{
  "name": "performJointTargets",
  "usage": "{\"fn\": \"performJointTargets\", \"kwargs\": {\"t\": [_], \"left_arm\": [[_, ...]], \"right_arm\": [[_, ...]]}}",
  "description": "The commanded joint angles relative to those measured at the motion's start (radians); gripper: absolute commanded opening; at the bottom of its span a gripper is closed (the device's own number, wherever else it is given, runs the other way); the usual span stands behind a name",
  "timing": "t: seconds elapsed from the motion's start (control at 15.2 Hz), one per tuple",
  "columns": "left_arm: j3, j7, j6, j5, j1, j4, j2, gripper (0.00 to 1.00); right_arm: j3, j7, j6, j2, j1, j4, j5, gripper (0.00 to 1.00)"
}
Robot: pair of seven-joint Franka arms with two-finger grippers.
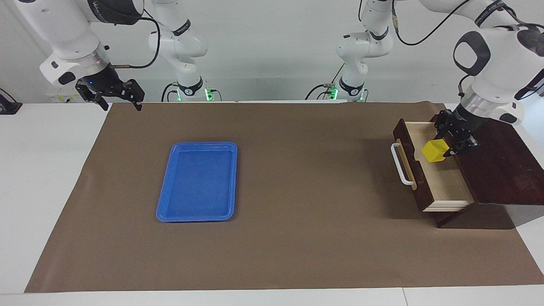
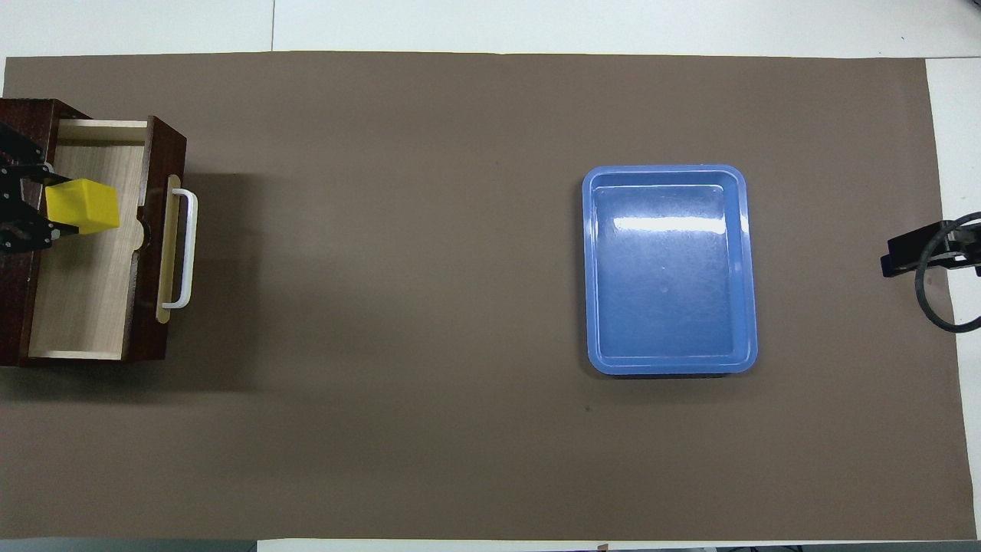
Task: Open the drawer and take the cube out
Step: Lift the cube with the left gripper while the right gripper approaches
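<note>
The drawer (image 1: pixel 442 182) (image 2: pixel 88 307) of the dark brown box stands pulled out at the left arm's end of the table, its white bar handle (image 1: pixel 400 165) (image 2: pixel 184 249) facing the table's middle. My left gripper (image 1: pixel 446 148) (image 2: pixel 47 211) is shut on the yellow cube (image 1: pixel 435 151) (image 2: pixel 82 206) and holds it in the air over the drawer's pale wood floor. My right gripper (image 1: pixel 120 100) waits open above the middle of the table's edge at the right arm's end; in the overhead view only its dark tip (image 2: pixel 912 255) shows.
A blue plastic tray (image 1: pixel 197 182) (image 2: pixel 669 270) lies on the brown mat (image 1: pixel 297 238) toward the right arm's end. The dark box top (image 1: pixel 501 170) sits beside the raised cube. A black cable loops at the mat's edge (image 2: pixel 939 295).
</note>
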Motion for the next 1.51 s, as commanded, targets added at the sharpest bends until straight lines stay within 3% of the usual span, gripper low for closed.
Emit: {"fn": "performJointTargets", "kwargs": {"t": [0.0,0.26,0.53,0.79,1.05,1.25,1.45], "left_arm": [[-0.004,-0.087,-0.057,-0.004,-0.148,0.094,0.051,0.0],[-0.005,-0.301,-0.034,0.042,-0.4,0.042,0.04,0.0],[-0.005,-0.453,0.004,0.043,-0.574,0.047,0.106,0.0],[-0.005,-0.5,0.018,0.043,-0.611,0.047,0.132,0.0],[0.001,-0.545,0.021,0.043,-0.608,0.047,0.134,0.0],[0.004,-0.608,0.025,0.043,-0.606,0.047,0.135,0.0],[0.006,-0.655,0.027,0.043,-0.606,0.047,0.14,0.0]], "right_arm": [[0.009,0.061,0.004,-0.022,-0.011,-0.034,0.056,1.0],[0.012,0.291,0.079,-0.052,-0.008,-0.134,0.157,1.0],[0.013,0.514,0.141,-0.073,0.016,-0.252,0.302,1.0],[0.013,0.779,0.187,0.026,0.058,-0.252,0.464,1.0],[0.013,1.049,0.326,0.135,0.179,-0.268,0.619,1.0],[0.012,1.14,0.433,0.158,0.246,-0.33,0.777,1.0],[0.013,1.213,0.483,0.223,0.311,-0.323,0.88,1.0]]}}
